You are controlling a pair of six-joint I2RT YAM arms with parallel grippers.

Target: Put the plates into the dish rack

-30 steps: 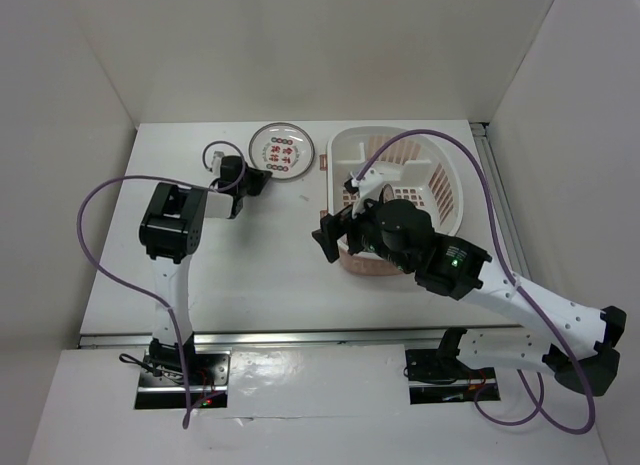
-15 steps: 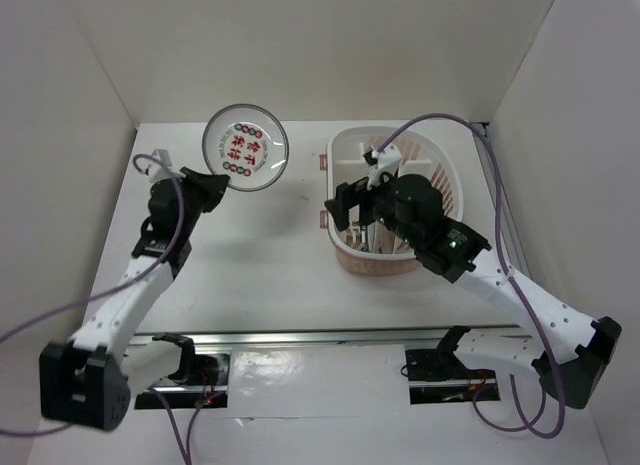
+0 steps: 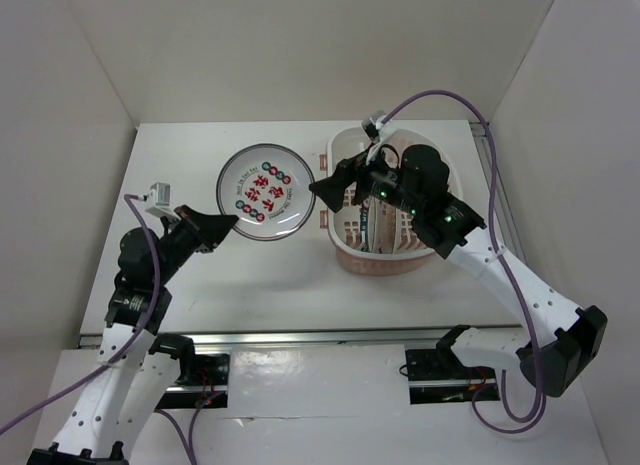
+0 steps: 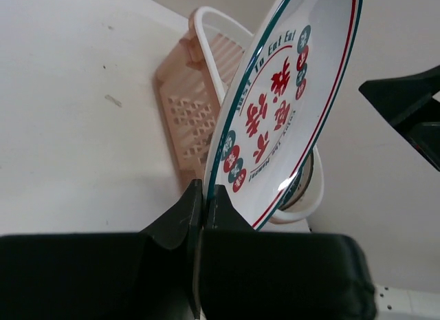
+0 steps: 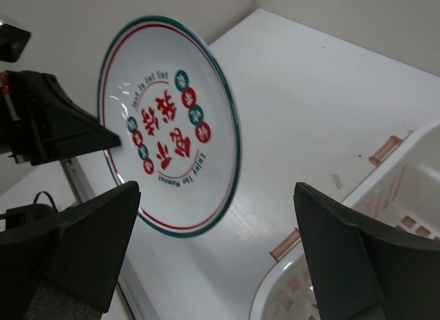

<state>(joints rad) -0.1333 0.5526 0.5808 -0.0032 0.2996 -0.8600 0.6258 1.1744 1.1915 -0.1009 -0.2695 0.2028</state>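
My left gripper (image 3: 232, 221) is shut on the rim of the white plate with red-green characters (image 3: 265, 192) and holds it up in the air, left of the dish rack (image 3: 385, 257). The left wrist view shows the plate (image 4: 285, 100) pinched between my fingers (image 4: 175, 220), with the pink rack (image 4: 189, 110) behind it. My right gripper (image 3: 322, 190) is open and empty, just right of the plate's edge, at the rack's left wall. In the right wrist view the plate (image 5: 168, 124) is ahead and the rack's rim (image 5: 289, 292) is at lower right. Plates stand on edge inside the rack (image 3: 372, 225).
White walls close in the table on the left, back and right. A metal rail (image 3: 300, 337) runs along the table's near edge. The purple cable (image 3: 440, 100) of my right arm arches over the rack.
My left gripper has lifted the plate off the table. My right gripper has moved up a little and toward the back.
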